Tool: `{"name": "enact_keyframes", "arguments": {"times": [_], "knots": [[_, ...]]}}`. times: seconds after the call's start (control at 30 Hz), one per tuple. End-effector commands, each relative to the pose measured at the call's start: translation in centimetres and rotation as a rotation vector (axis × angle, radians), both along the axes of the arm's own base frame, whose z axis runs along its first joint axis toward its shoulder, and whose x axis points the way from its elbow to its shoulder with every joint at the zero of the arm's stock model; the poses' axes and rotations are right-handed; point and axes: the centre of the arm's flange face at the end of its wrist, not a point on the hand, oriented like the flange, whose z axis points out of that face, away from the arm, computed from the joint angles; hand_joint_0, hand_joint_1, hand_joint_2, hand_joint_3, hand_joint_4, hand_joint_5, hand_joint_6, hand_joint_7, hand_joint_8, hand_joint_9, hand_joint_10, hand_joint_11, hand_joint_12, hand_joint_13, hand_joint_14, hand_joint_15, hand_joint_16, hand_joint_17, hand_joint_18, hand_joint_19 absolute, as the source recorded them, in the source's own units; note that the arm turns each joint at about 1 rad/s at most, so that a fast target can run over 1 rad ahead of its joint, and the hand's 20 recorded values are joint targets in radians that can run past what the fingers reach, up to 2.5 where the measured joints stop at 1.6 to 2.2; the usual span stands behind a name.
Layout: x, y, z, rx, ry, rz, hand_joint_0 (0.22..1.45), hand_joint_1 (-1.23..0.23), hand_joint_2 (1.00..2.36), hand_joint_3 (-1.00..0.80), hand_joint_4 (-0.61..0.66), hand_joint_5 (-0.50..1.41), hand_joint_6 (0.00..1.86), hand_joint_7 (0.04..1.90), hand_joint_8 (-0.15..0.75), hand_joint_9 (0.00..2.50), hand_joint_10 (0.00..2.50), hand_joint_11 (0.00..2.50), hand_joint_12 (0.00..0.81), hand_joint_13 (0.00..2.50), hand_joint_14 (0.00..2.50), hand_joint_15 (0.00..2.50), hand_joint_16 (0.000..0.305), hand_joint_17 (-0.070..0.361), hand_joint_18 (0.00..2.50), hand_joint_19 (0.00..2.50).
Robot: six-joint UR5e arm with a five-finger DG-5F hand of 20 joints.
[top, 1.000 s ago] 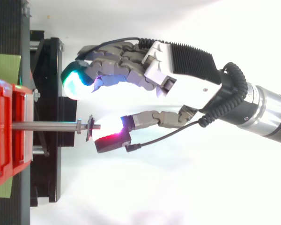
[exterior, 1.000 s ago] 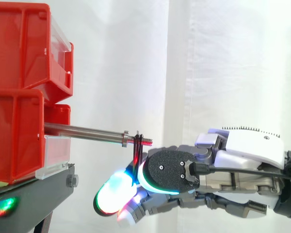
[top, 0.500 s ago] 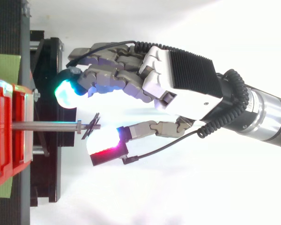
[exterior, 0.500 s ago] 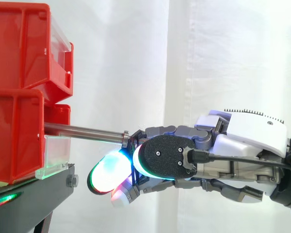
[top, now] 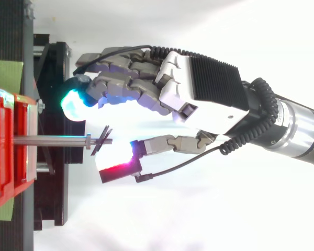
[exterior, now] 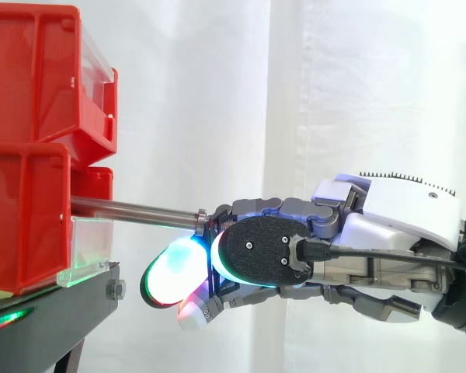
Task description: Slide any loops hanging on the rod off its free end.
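Observation:
A steel rod [exterior: 132,210] juts to the right out of the lower red bin [exterior: 23,217], ending in a nut and a short threaded tip [top: 109,140]. Thin black loops hang tilted on that tip, just past the nut. My hand [top: 199,89] reaches in from the right and straddles the rod's end. Its glowing fingers [top: 74,102] lie on one side of the rod, apart from the loops. Close beside the loops on the other side is the thumb pad [top: 118,163]. In the side view the thumb [exterior: 256,252] hides the rod's tip and most of the loops.
Two red bins [exterior: 39,78] are stacked on a black stand [exterior: 62,311] at the left. A green sheet [top: 5,76] lies under the bins in the top view. A white curtain hangs behind the work.
My hand has moved left towards the bins and risen, so its thumb now covers the rod's tip in the side view. The loops have tilted on the rod.

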Motion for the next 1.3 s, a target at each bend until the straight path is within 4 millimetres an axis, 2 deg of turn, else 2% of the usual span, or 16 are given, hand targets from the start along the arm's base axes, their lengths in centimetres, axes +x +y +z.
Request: {"name": "enact_keyframes", "arguments": {"times": [0.0,0.53,1.27], "knots": [[0.0,-0.3,-0.1,0.001,0.006,-0.004,0.56,-0.58,1.01,-0.34,0.20,-0.12,0.50,1.20,0.259,0.63,0.01,0.36,0.373,0.38,0.01,0.21,0.053,0.119,0.31,0.36],[-0.1,-0.9,-0.1,-0.033,0.013,0.062,0.57,-0.60,1.02,-0.31,0.17,-0.11,0.51,1.31,0.259,0.63,0.01,0.36,0.373,0.39,0.01,0.22,0.052,0.118,0.32,0.36],[-0.2,-1.7,-0.2,-0.046,0.018,0.088,0.58,-0.61,1.02,-0.24,0.16,-0.16,0.76,0.99,0.263,0.64,0.01,0.37,0.372,0.39,0.01,0.21,0.052,0.117,0.34,0.35]]}}
